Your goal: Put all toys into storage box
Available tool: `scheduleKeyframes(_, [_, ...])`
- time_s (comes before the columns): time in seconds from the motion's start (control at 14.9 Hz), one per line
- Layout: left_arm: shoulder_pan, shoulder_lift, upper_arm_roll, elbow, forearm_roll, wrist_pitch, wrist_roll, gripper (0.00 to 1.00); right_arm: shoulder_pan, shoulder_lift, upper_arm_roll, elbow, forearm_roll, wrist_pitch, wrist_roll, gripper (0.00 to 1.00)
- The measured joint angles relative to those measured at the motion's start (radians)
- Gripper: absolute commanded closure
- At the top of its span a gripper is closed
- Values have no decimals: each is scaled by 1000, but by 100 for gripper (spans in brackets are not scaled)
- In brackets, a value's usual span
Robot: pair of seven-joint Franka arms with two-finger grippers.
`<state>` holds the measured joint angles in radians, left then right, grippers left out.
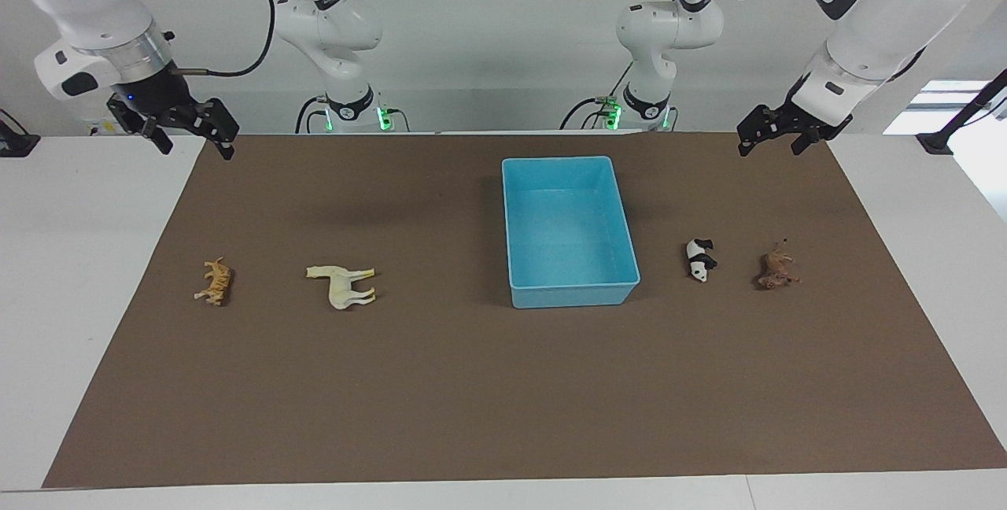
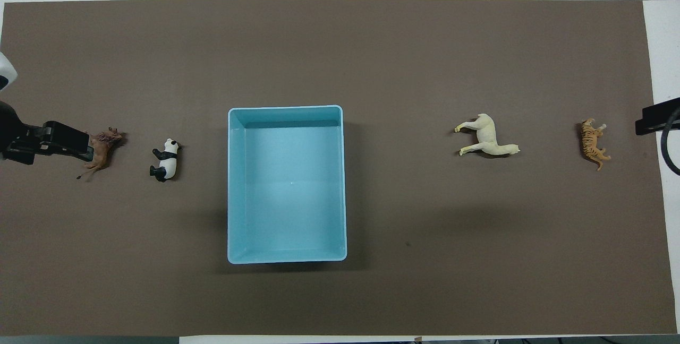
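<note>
The light blue storage box (image 1: 569,291) stands empty at the middle of the brown mat; it also shows in the overhead view (image 2: 287,256). The orange tiger (image 1: 214,282) and the cream horse (image 1: 342,285) lie toward the right arm's end. The panda (image 1: 698,259) and the brown lion (image 1: 776,269) lie toward the left arm's end. My left gripper (image 1: 771,145) hangs open and empty, high over the mat's end, near the lion. My right gripper (image 1: 194,146) hangs open and empty over the other end.
The brown mat (image 1: 472,400) covers most of the white table (image 1: 71,258). In the overhead view the left gripper (image 2: 74,142) overlaps the lion (image 2: 103,147) but is raised well above it. The right gripper (image 2: 656,115) shows at the edge, beside the tiger (image 2: 594,143).
</note>
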<state>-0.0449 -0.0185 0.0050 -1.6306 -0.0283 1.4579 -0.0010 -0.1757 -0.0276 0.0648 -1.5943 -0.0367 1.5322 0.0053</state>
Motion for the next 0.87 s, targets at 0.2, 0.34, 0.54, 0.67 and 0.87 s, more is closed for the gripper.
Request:
scheduleKeyframes(0.2, [0,0,0,0,0,0,0,0,0,0,1,0,0,0,0,0])
scheduleKeyframes(0.34, [0,0,0,0,0,0,0,0,0,-1,1,1,0,0,0,0])
scheduleKeyframes(0.54, [0,0,0,0,0,0,0,0,0,-1,1,1,0,0,0,0])
scheduleKeyframes(0.67, [0,0,0,0,0,0,0,0,-1,-2,0,-4,0,-1,0,0])
scheduleKeyframes(0.87, [1,0,1,-1,0,0,0,0,-4,-23,-10,-78,0,65,-57,0])
